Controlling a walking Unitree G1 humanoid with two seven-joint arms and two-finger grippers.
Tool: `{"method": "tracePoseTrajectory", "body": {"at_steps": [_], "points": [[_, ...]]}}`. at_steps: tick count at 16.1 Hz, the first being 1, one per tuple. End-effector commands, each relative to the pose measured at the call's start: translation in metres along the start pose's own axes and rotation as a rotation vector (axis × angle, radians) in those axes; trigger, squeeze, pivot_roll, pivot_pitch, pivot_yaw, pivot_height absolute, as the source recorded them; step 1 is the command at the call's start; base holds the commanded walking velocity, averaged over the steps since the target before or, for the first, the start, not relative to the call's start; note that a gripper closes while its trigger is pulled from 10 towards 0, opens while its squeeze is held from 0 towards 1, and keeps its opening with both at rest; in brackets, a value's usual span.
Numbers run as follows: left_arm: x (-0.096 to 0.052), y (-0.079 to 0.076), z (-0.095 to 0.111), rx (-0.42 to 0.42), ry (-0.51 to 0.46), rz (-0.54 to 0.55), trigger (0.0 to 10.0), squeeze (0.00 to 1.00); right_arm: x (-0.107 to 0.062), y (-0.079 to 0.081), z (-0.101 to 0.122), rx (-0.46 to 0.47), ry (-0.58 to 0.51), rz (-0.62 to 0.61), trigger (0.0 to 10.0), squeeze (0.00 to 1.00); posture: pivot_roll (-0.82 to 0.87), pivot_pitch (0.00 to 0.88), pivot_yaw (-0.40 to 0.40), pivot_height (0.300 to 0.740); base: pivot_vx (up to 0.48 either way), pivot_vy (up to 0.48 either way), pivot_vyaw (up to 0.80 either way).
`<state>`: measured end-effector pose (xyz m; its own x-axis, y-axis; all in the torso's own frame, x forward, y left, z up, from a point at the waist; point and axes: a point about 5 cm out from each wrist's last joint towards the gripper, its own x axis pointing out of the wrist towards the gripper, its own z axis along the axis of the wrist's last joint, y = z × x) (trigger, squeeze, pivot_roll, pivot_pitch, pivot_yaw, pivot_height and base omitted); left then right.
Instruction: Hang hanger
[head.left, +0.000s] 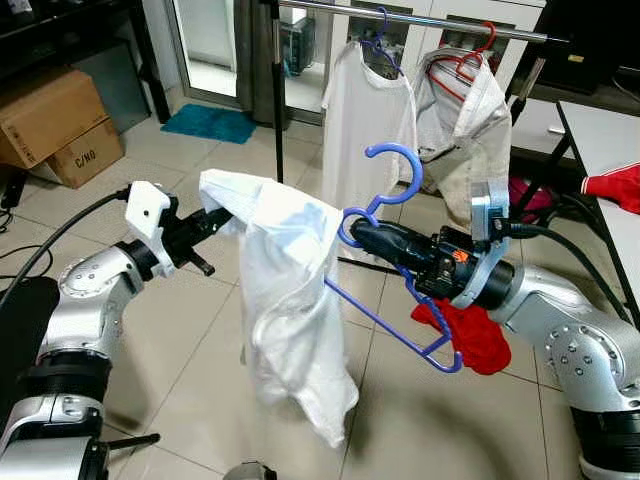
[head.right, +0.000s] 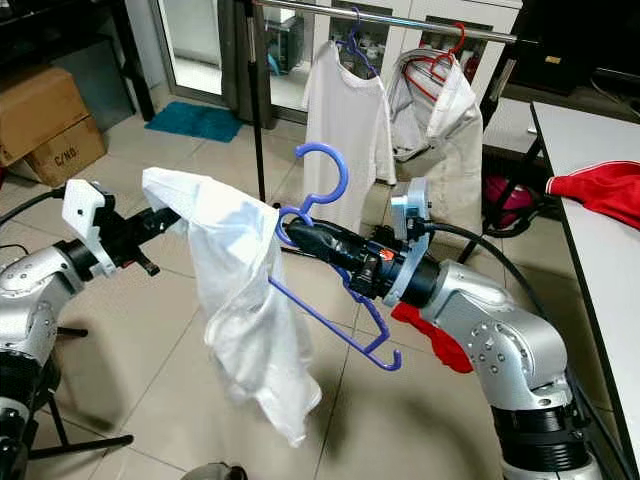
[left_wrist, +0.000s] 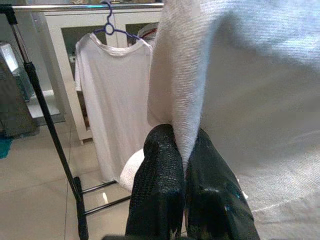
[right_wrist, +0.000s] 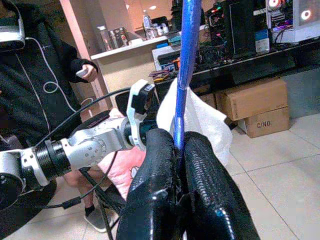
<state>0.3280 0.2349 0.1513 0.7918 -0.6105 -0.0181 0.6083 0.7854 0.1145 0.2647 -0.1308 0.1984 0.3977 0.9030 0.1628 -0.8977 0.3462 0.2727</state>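
While the right gripper clamps the blue hanger at mid-frame, the left gripper pinches a white shirt draped over it, probably keeping the cloth from slipping. The clothes rail crosses the top of the frame, well apart.

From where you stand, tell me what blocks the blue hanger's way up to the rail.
Nothing visible blocks it. The right gripper holds the blue hanger, white shirt draped on it; the rail has a bare stretch left of the hung white T-shirt.
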Motion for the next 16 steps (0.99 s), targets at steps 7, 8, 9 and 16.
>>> {"method": "tracePoseTrajectory", "body": {"at_steps": [7, 8, 9, 16], "points": [[-0.028, 0.037, 0.030, 0.076, -0.053, 0.180, 0.0, 0.00, -0.006, 0.001, 0.002, -0.031, -0.040, -0.044, 10.0, 0.00, -0.15, 0.000, 0.031, 0.740, 0.000, 0.000, 0.00], [-0.029, 0.040, 0.029, 0.080, -0.045, 0.215, 0.0, 0.00, -0.006, 0.001, 0.002, -0.031, -0.041, -0.046, 10.0, 0.00, -0.15, 0.000, 0.031, 0.740, 0.000, 0.000, 0.00], [-0.030, 0.042, 0.029, 0.082, -0.043, 0.242, 0.0, 0.00, -0.006, 0.001, 0.002, -0.033, -0.042, -0.047, 10.0, 0.00, -0.15, 0.000, 0.031, 0.740, 0.000, 0.000, 0.00], [-0.023, 0.040, 0.024, 0.077, -0.013, 0.258, 10.0, 0.11, -0.006, 0.000, 0.003, -0.041, -0.037, -0.049, 10.0, 0.00, -0.15, 0.000, 0.025, 0.740, 0.000, 0.000, 0.00]]}}
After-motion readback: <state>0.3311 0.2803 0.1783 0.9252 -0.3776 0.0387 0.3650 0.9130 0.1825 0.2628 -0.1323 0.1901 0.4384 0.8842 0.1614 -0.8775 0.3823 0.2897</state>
